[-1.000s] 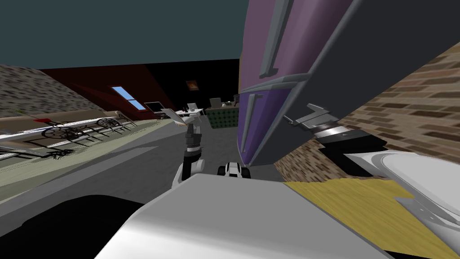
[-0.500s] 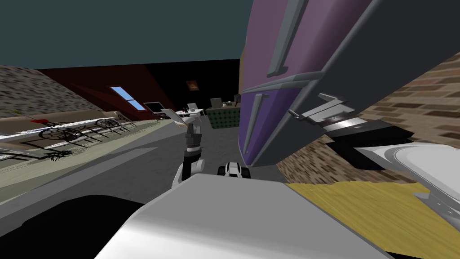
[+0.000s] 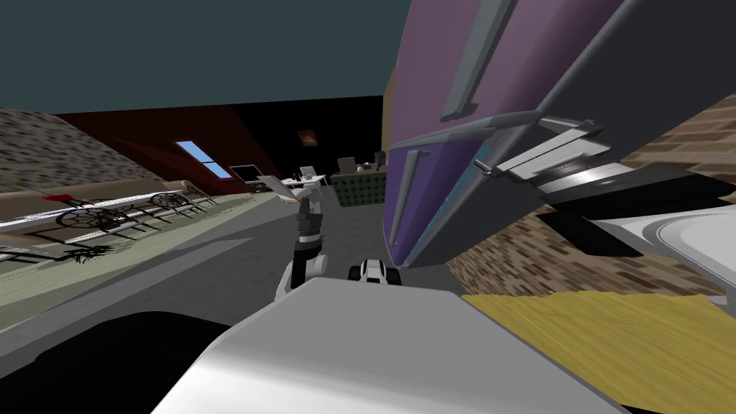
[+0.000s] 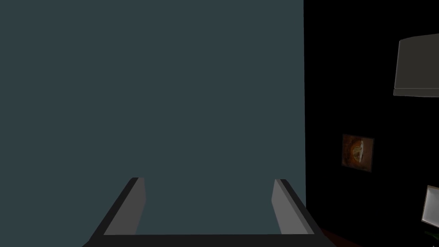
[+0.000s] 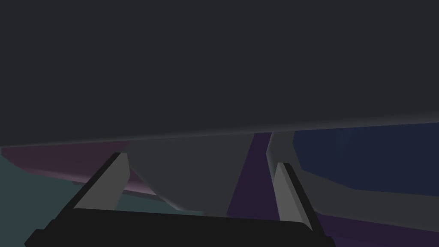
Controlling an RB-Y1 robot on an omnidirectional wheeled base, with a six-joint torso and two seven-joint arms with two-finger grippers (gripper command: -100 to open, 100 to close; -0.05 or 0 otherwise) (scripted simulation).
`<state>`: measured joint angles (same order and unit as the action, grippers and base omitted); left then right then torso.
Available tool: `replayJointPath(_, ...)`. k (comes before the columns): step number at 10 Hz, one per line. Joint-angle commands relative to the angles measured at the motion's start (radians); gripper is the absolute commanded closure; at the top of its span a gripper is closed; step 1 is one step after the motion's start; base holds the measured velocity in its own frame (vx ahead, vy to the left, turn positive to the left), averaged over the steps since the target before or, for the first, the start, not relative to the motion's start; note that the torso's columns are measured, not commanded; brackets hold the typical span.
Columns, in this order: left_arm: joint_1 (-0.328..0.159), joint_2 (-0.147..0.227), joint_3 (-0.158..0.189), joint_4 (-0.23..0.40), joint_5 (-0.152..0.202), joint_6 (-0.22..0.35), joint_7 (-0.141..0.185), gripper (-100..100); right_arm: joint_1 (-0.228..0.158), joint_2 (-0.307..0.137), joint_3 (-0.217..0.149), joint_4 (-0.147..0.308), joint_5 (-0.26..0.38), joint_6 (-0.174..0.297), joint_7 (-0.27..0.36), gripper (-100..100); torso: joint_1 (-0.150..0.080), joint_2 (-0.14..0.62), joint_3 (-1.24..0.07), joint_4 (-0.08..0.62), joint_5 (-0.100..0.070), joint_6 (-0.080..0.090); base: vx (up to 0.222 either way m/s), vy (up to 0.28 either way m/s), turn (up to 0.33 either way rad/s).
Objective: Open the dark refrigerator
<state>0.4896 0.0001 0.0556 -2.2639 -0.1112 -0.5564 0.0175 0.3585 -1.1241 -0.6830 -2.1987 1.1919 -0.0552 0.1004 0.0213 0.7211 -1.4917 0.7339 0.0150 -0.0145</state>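
The refrigerator (image 3: 460,65) towers at the right of the head view, with purple doors, long grey handles (image 3: 474,61) and a dark grey side (image 3: 611,65). My right gripper (image 3: 496,165) reaches along that side to the seam between the upper and lower doors, where a thin light blue strip shows at the lower door's edge. In the right wrist view the right gripper (image 5: 199,188) is open. A grey part of the refrigerator (image 5: 188,171) lies between its fingers and a dark grey face (image 5: 214,64) lies beyond. My left gripper (image 3: 307,188) is raised mid-room; its fingers (image 4: 128,206) stand open on nothing.
A brick wall (image 3: 546,244) runs behind the refrigerator, above a yellow floor patch (image 3: 611,338). Grey floor (image 3: 215,266) stretches ahead toward a green counter (image 3: 359,188) and a white table (image 3: 302,180). Furniture with wheel-shaped metalwork lines the left wall.
My right gripper has risen along the refrigerator's dark side to the seam between the doors, where a light blue strip now shows. The whole head view has shifted a little. The left arm is unchanged.
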Motion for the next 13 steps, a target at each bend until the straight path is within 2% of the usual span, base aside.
replayJointPath(1, 0.000, 0.000, 0.000, 0.000, 0.000, 0.000, 0.000, 0, 0.001, -0.052, -0.039, -0.009, 0.029, 0.020, 0.000, -100, -0.003, 0.001, -0.001, 0.001, 0.001, -0.001, -0.007, 0.064, -0.006)
replayJointPath(3, 0.000, 0.000, 0.000, 0.000, 0.000, 0.000, 0.000, 0, -0.008, -0.092, -0.064, -0.003, 0.061, 0.034, 0.002, -100, 0.004, 0.000, -0.004, 0.005, 0.008, -0.002, 0.017, 0.074, -0.031)
replayJointPath(4, 0.000, 0.000, 0.000, 0.000, 0.000, 0.000, 0.000, 0, -0.008, -0.092, -0.064, -0.003, 0.061, 0.034, 0.002, -100, 0.007, -0.001, -0.005, 0.004, 0.008, -0.002, 0.008, 0.059, -0.016)
replayJointPath(7, 0.000, 0.000, 0.000, 0.000, 0.000, 0.000, 0.000, 0, -0.016, -0.132, -0.089, 0.002, 0.093, 0.048, 0.004, -100, 0.004, -0.006, -0.009, 0.002, 0.008, -0.004, 0.004, 0.054, -0.012)
replayJointPath(9, 0.000, 0.000, 0.000, 0.000, 0.000, 0.000, 0.000, 0, -0.016, -0.132, -0.089, 0.002, 0.093, 0.048, 0.004, -100, 0.005, -0.007, -0.011, 0.004, 0.010, -0.005, 0.002, 0.017, 0.004)
replayJointPath(10, 0.000, 0.000, 0.000, 0.000, 0.000, 0.000, 0.000, 0, 0.001, -0.128, -0.074, 0.000, 0.093, 0.049, 0.000, -100, 0.003, -0.009, -0.010, 0.000, 0.006, -0.004, -0.014, -0.021, -0.028)
replayJointPath(11, 0.000, 0.000, 0.000, 0.000, 0.000, 0.000, 0.000, 0, -0.016, -0.136, -0.088, 0.030, 0.076, 0.037, -0.006, -100, -0.006, -0.006, -0.004, -0.004, -0.005, 0.004, 0.024, -0.020, -0.017)
replayJointPath(12, 0.000, 0.000, 0.000, 0.000, 0.000, 0.000, 0.000, 0, -0.008, -0.132, -0.081, 0.014, 0.085, 0.045, -0.001, -100, -0.018, 0.003, 0.005, -0.001, -0.013, 0.011, 0.029, -0.004, 0.001)
replayJointPath(13, 0.000, 0.000, 0.000, 0.000, 0.000, 0.000, 0.000, 0, -0.008, -0.133, -0.082, 0.016, 0.083, 0.044, -0.003, 100, -0.024, 0.014, 0.014, 0.003, -0.016, 0.014, 0.014, 0.007, 0.006)
